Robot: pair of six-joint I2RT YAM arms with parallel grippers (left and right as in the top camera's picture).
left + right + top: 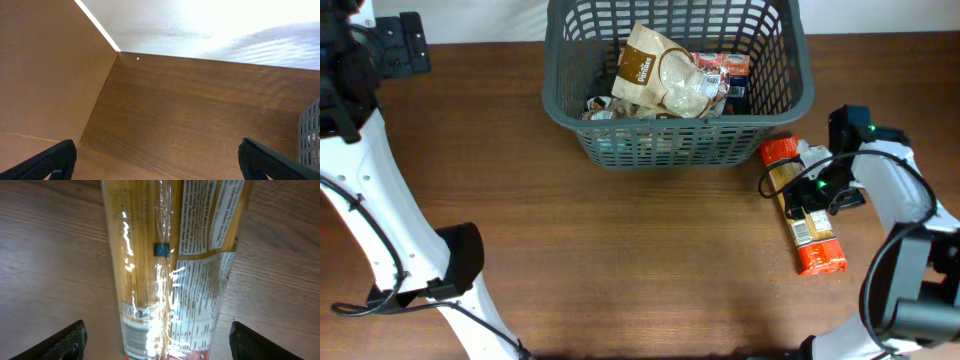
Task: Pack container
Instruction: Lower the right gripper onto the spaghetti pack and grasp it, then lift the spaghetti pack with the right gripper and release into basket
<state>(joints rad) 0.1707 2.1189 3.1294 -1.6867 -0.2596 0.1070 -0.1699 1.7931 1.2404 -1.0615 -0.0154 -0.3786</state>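
Note:
The container (575, 110), a dark grey slotted basket, stands at the back middle of the table and holds a tan bag (655, 70) and red packets (728, 66). A long clear spaghetti packet (817, 248) with orange ends lies on the table just right of the basket. My right gripper (813, 190) hovers over its middle. In the right wrist view the packet (170, 270) runs between the open fingers (70, 341) with a gap on each side, and my right gripper (162, 345) touches nothing. My left gripper (415, 45) is open at the far back left.
The left wrist view shows bare wooden table, a brown wall on the left, the open left gripper (160, 162) and a sliver of the basket (312, 132) at the right edge. The white left arm (380, 220) runs down the table's left side.

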